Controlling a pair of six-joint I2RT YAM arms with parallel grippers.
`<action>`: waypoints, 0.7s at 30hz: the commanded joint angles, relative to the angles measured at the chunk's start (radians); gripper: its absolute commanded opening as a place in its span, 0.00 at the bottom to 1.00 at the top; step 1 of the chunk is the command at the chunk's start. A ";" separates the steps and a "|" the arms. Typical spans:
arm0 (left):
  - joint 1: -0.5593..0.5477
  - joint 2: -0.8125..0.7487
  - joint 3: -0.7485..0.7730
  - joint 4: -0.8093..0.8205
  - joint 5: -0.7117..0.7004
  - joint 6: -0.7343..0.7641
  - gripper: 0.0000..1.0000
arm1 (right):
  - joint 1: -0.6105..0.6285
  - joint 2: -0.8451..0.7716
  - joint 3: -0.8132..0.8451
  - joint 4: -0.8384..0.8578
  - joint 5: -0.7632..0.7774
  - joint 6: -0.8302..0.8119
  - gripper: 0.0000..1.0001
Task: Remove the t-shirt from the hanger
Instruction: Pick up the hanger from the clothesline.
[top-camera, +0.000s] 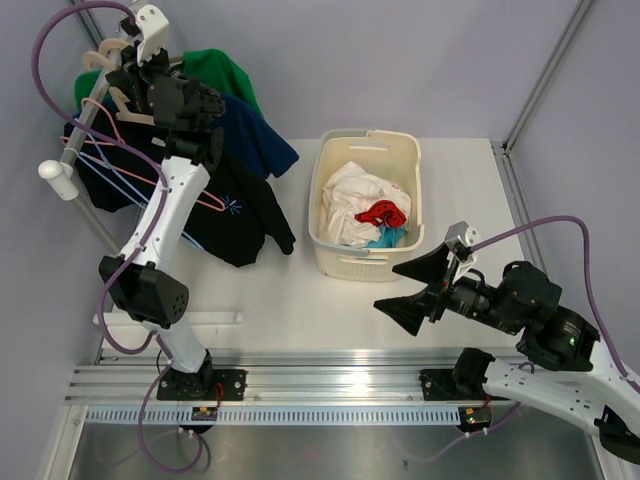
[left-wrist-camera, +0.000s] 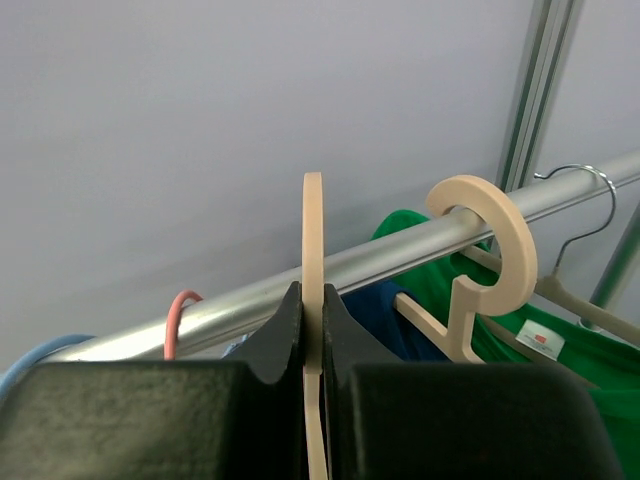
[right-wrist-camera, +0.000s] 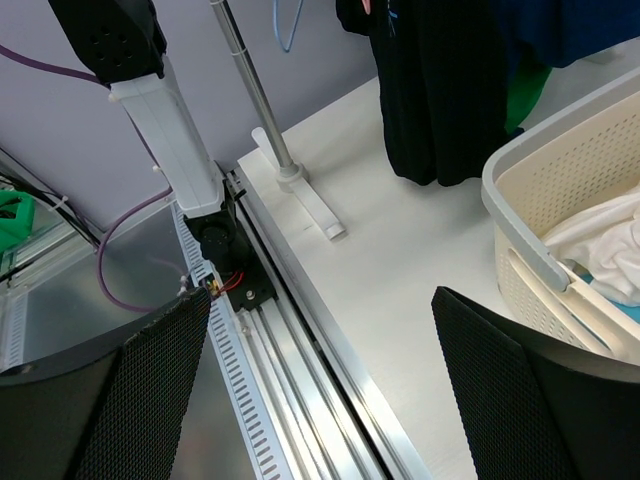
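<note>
Dark blue cotton t-shirt (top-camera: 255, 140) hangs from the silver metal rail (left-wrist-camera: 400, 252), far left

Left gripper (left-wrist-camera: 312, 310) is clamped on a flat beige hanger hook (left-wrist-camera: 313, 230), apparently this shirt's, cloth directly below; right gripper (top-camera: 420, 290) gapes wide, well apart beside the white plastic basket (top-camera: 317, 200)

Beige hanger (left-wrist-camera: 313, 240), blue t-shirt (left-wrist-camera: 368, 312)

The black left gripper (left-wrist-camera: 313, 305) is pinched tight on a thin beige wooden hanger hook (left-wrist-camera: 313, 220), seen from its edge. Behind it runs a shiny silver metal rail (left-wrist-camera: 380, 258). To the right, a second beige wooden hanger with a round hook (left-wrist-camera: 505, 240) hangs on the rail, above a green shirt (left-wrist-camera: 600, 365). Dark blue cloth (left-wrist-camera: 370, 310) shows between the two hangers.
</note>
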 joint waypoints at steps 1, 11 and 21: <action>-0.010 -0.049 0.084 -0.050 0.019 -0.035 0.00 | 0.007 0.010 0.013 0.008 -0.016 -0.019 1.00; -0.093 -0.090 0.121 -0.070 0.028 0.039 0.00 | 0.007 0.033 0.018 0.013 -0.002 -0.031 0.99; -0.140 -0.153 -0.015 -0.092 -0.033 -0.035 0.00 | 0.007 0.038 0.021 0.015 -0.002 -0.038 0.99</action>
